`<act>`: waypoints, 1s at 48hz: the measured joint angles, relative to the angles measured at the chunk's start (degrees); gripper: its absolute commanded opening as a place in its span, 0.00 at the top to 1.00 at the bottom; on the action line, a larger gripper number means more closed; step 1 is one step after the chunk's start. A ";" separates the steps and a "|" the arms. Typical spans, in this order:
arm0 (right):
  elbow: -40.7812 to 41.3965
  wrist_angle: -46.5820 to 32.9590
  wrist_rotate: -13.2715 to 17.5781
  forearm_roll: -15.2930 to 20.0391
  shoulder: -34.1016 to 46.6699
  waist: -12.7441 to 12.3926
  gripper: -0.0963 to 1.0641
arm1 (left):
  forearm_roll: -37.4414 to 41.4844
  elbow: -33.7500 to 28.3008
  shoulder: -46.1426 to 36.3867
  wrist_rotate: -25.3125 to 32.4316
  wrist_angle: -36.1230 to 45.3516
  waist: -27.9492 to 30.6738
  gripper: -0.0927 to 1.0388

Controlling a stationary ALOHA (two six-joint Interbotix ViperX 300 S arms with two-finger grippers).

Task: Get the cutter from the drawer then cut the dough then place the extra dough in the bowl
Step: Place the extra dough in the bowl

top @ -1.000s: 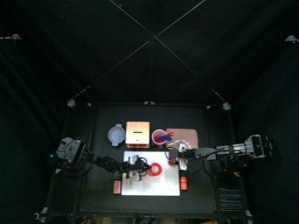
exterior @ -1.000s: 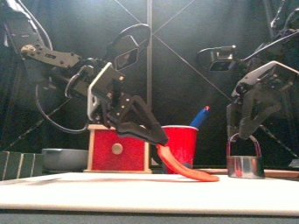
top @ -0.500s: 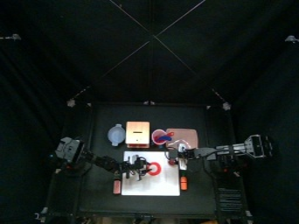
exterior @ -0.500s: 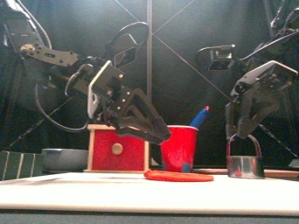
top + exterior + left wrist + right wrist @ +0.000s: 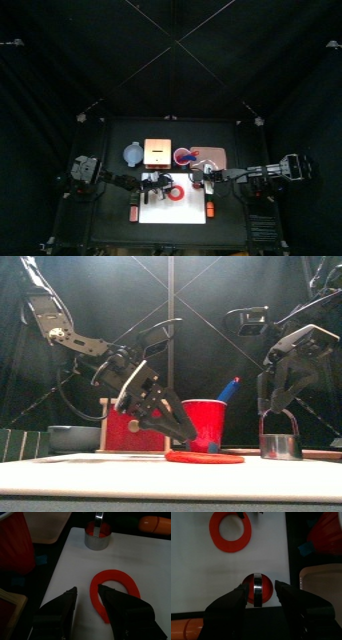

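A red dough ring (image 5: 205, 457) lies flat on the white cutting board (image 5: 187, 212). My left gripper (image 5: 190, 438) hangs low just over the ring's left side, open. In the left wrist view its jaws straddle the left edge of the ring (image 5: 117, 591). The round metal cutter (image 5: 279, 446) stands on the board's right part. My right gripper (image 5: 275, 408) is open around its wire handle. From the right wrist the cutter (image 5: 258, 588) shows a red disc of dough inside it, with the ring (image 5: 231, 529) farther off.
Behind the board stand the blue-grey bowl (image 5: 131, 153), the wooden box (image 5: 158, 152) with its red drawer front (image 5: 127, 428), the red cup (image 5: 205, 424) with a blue knife, and the pink tray (image 5: 214, 157). An orange toy (image 5: 210, 208) lies at the board's right edge.
A second ago the left gripper held the ring hanging above the board. The ring then dropped flat, and the open left gripper has come down and rightward beside it. The right arm stayed still.
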 measured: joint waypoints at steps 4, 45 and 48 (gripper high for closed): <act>0.00 0.00 0.00 0.00 0.00 0.09 0.21 | 1.23 -0.09 0.00 0.00 2.02 0.00 0.22; -0.09 0.00 0.09 2.11 0.00 0.79 0.21 | 3.52 -2.90 1.32 0.18 10.28 1.49 0.47; -0.09 -0.09 0.09 2.11 0.00 0.79 0.21 | 4.83 -2.90 1.14 0.09 10.46 1.32 0.47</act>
